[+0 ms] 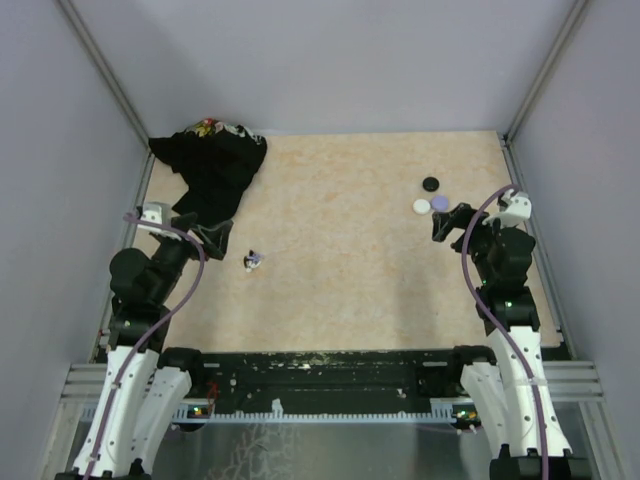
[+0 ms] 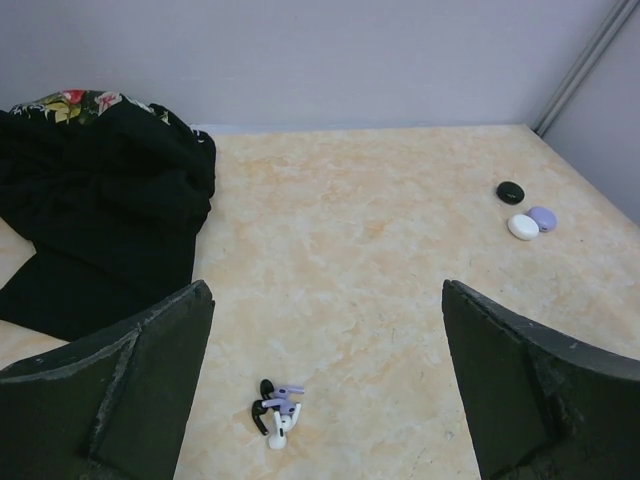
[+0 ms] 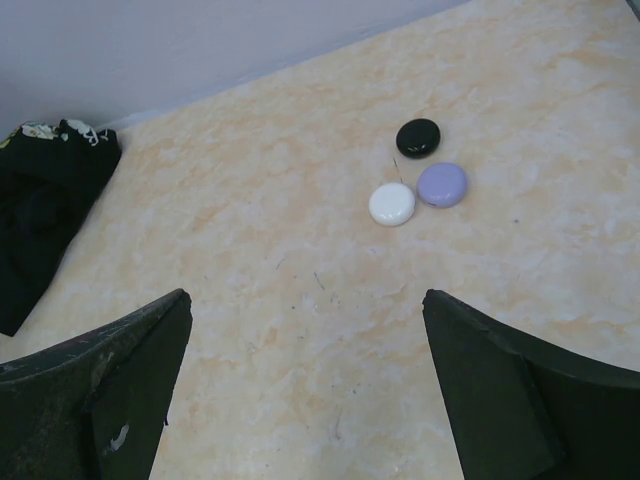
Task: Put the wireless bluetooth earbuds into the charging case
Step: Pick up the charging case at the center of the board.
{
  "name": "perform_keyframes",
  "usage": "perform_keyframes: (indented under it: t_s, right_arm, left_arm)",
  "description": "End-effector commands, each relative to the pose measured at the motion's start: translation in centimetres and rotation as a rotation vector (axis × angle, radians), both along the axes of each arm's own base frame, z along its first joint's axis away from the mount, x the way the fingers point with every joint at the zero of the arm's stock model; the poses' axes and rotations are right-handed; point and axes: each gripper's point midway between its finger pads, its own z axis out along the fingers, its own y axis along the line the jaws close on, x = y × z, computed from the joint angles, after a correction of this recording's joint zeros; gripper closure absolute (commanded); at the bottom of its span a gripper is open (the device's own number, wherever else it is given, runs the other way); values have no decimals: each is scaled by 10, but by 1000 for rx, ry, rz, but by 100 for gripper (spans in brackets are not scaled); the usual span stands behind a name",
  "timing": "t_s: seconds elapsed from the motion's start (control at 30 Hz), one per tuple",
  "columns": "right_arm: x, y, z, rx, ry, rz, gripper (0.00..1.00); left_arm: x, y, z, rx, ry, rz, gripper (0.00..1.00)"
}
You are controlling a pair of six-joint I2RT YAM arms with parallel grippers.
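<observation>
The left end effector [image 2: 326, 290] is hanging spread wide just by the heap of earbuds [image 2: 277, 410] on the tabletop [image 1: 350, 200]; it should be going straight down and pinching just one bud softly. Well apart, the right end effector [image 3: 306, 296] is spread too, near three round discs [image 3: 392, 203], likely the cases. A black cloth [image 2: 100, 200] is lying far left, out of the way.

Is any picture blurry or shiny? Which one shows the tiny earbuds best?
Top external: soft even light, no glare, but the earbuds are just a tiny smudge. Left wrist: they look sharpest, with little soft shadows. Right wrist: the round discs look clear.
</observation>
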Motion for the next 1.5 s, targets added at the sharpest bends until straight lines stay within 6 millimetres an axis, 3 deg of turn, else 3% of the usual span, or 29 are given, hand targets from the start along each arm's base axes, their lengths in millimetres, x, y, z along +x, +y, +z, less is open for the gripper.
perform_keyframes:
  t_s: [0.0,0.4,0.77,1.1,1.13,1.27,1.47]
  right_arm:
    - [4,-3,15,-13,-41,-14,2]
    - [32,-1,-2,-28,37,9,2]
    - [110,13,-40,-81,170,51,6]
    - [186,19,-95,-184,330,122,9]
    - [194,21,-113,-191,371,139,9]
    - [213,27,-141,-222,450,207,9]
    - [237,31,-162,-233,491,246,9]
  left_arm:
    - [-3,0,15,-7,-55,-4,0]
    - [-14,2,23,25,-92,0,0]
    - [-21,-2,28,40,-121,-24,0]
    - [-19,-9,23,37,-103,-63,0]
    - [-19,-10,22,38,-99,-67,0]
    - [-16,-13,19,39,-87,-83,0]
    - [-12,-17,14,42,-62,-104,0]
